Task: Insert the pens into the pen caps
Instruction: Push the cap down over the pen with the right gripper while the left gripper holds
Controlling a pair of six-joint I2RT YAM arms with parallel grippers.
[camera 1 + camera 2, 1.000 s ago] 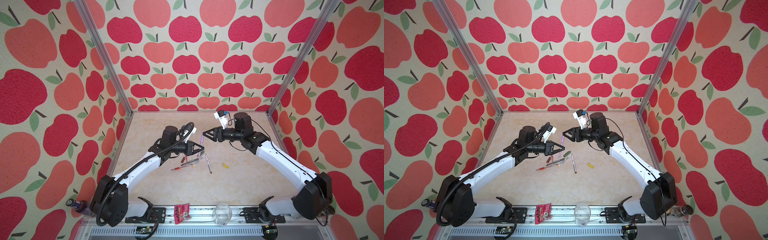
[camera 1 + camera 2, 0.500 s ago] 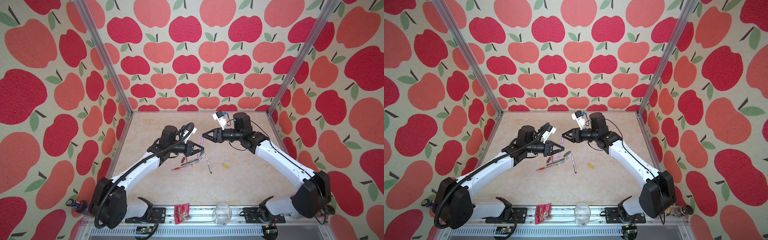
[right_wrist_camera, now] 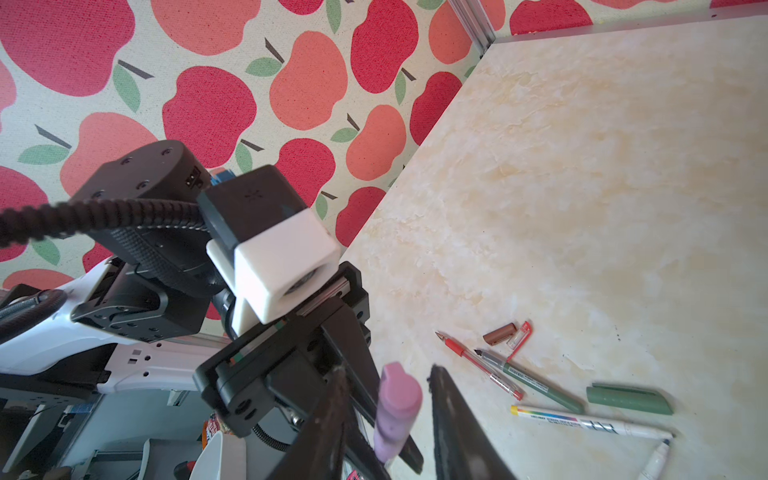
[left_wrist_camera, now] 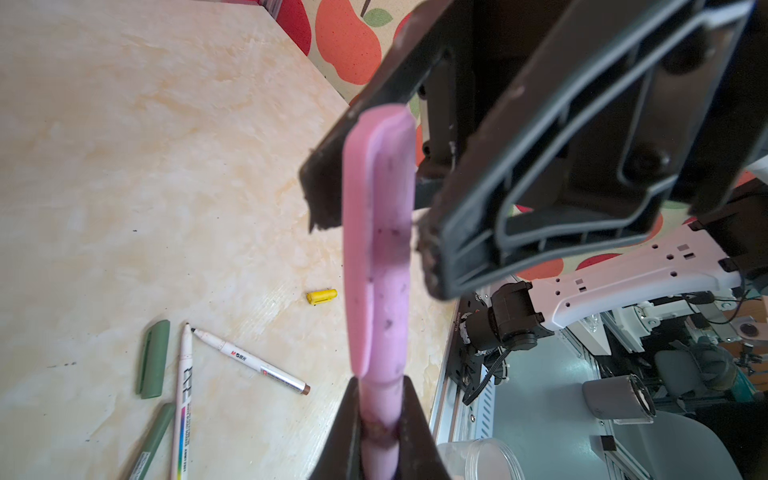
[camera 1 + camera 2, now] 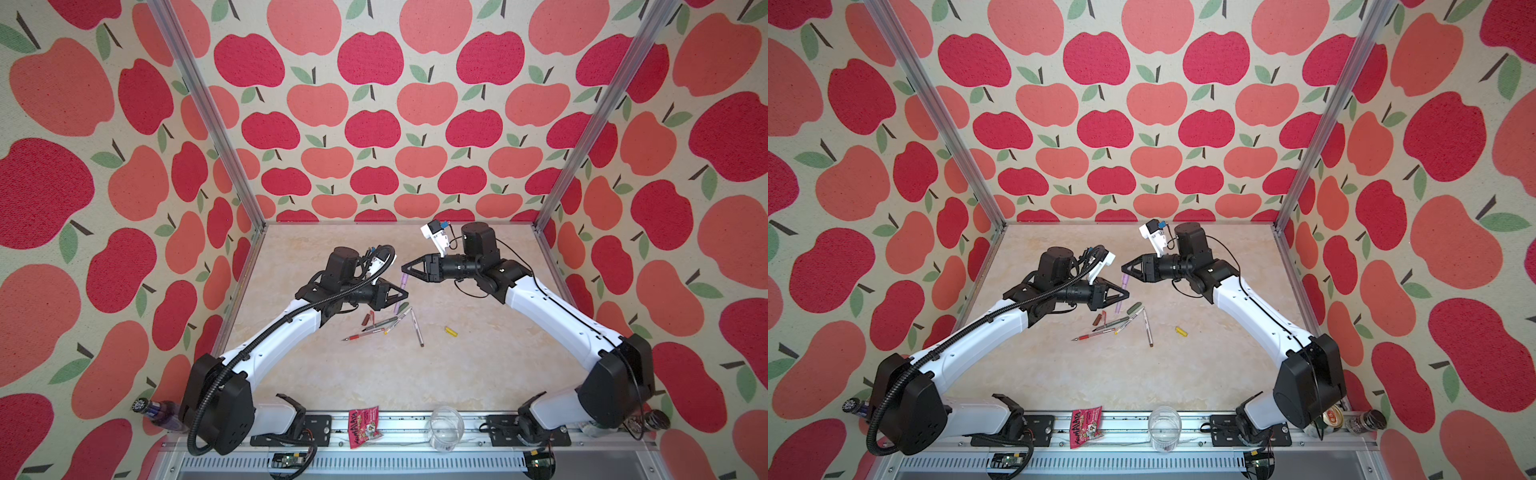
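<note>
Lying mid-surface (image 5: pixel 478 374), well clear of every edge: a loose heap of pens and caps, with wide bare room toward the front rail (image 5: pixel 415 419) and the apple-print walls (image 5: pixel 374 124).

Hovering over the heap, centre of both top views: left gripper (image 5: pixel 404 295) and right gripper (image 5: pixel 403 270), tip to tip. Pinched tight in the left jaws: the lilac pen (image 4: pixel 380 409), gripped by its barrel, with the lilac cap (image 4: pixel 386 232) seated on its far end. Straddling that cap, partly open: the right jaws, with a sliver of gap on each side in the right wrist view. Harder to judge from the left wrist, too small to tell in the top views.

Counting pens, five: one held, four lying: red pen (image 5: pixel 359 336), green pen (image 5: pixel 380 323), yellow-ended white pen (image 5: pixel 397 321), brown-ended white pen (image 5: pixel 417 328).

Counting caps, five: the lilac one, green cap (image 5: pixel 1133 308), brown cap (image 3: pixel 500 333), red cap (image 3: pixel 519 336) just beside it and clear only from the right wrist, yellow cap (image 5: pixel 450 331) apart at the right.

Resting on the rail: snack packet (image 5: pixel 364 422), clear cup (image 5: pixel 446 428).
</note>
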